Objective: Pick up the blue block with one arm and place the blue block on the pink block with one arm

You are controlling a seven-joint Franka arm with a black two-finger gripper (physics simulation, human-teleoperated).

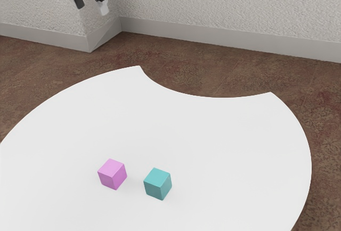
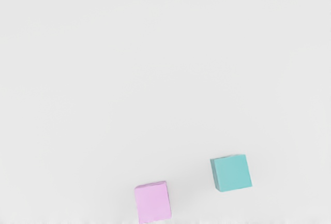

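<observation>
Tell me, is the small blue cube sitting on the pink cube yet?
Off. The small blue cube rests on the white table beside the pink cube, a gap between them; the pink cube's top is bare.

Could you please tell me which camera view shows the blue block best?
The exterior view: the blue block stands whole on the table, top and two sides visible, apart from the pink block. The wrist view shows mostly its top, from above.

No legible text, label, brand, number or sign noted: blue block [image 1: 157,183] and pink block [image 1: 112,173] show plain faces, white table [image 1: 213,135] top unmarked.
</observation>
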